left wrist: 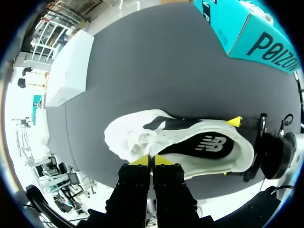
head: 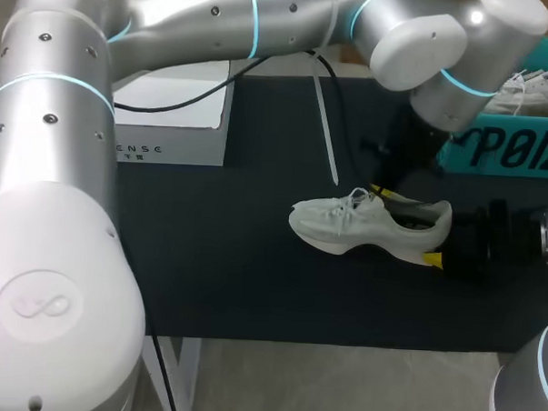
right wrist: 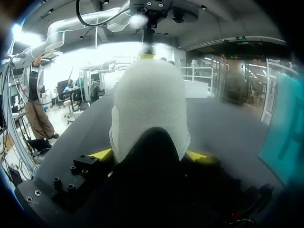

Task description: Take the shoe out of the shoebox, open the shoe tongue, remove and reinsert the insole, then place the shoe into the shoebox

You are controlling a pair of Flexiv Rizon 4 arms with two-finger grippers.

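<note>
Yellow tips of my right end effector (right wrist: 149, 154) clamped the heel of the white shoe (head: 369, 223) from both sides. My left end effector (left wrist: 151, 160) hung over the shoe's opening, its tips pressed together at the collar; whether they pinched anything I could not tell. The shoe rested on the dark tabletop (head: 234, 277), near the teal shoebox (head: 508, 147).

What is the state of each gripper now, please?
Left gripper: shut, tips at the shoe collar; whether it pinches it cannot be told.
Right gripper: shut on the shoe's heel.
</note>
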